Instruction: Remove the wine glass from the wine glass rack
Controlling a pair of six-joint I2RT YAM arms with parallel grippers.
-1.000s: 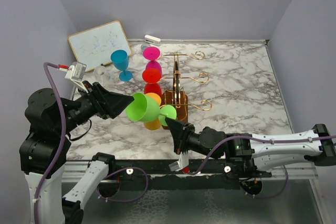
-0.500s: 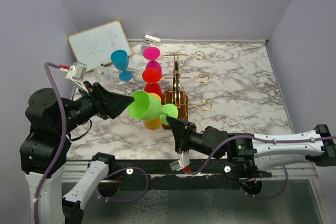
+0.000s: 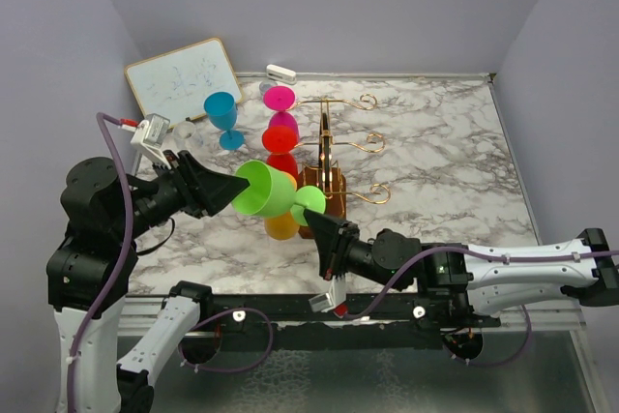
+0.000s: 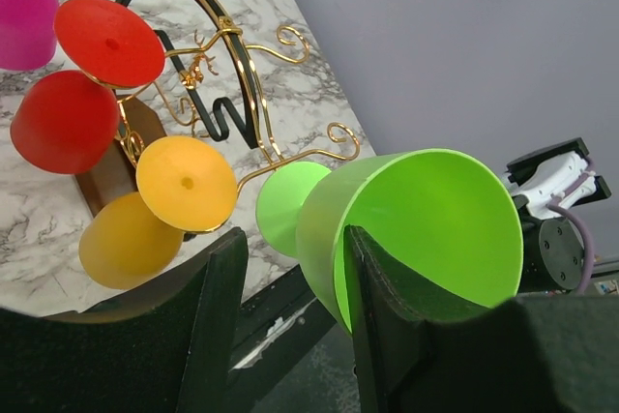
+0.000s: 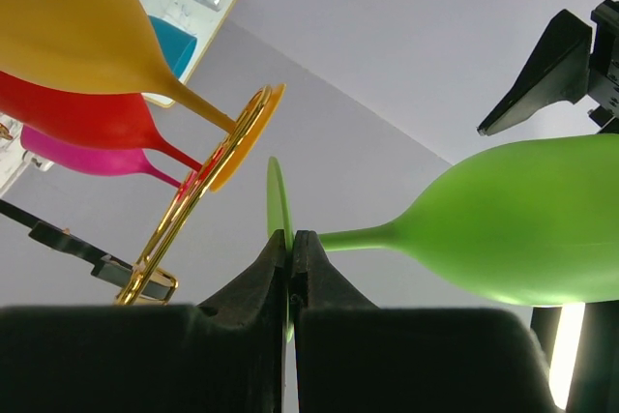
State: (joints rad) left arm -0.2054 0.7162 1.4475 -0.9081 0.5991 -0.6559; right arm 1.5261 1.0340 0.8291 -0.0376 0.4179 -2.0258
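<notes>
**A:** Where does it stand?

**B:** On the marble worktop [image 3: 435, 142] the wine glass rack [image 3: 327, 147] carries several glasses. The green wine glass [image 3: 263, 192] lies on its side at the rack's near-left, its foot just beside the rack's middle post; it looks clear of the wire.

**A:** And the pincers?

**B:** The left pincer [image 4: 290, 239] stands partly open astride the bowl's rim, one finger inside and one outside, with a gap on the outer side. The right pincer [image 5: 288, 244] is clamped shut on the edge of the foot.

**A:** What could go wrong?

**B:** If the two arms pull against each other, I'd expect the stem to strain or the thin foot to slip free. The foot could also clip the orange glass [image 3: 282, 227] just beside it and rock the rack.
</notes>
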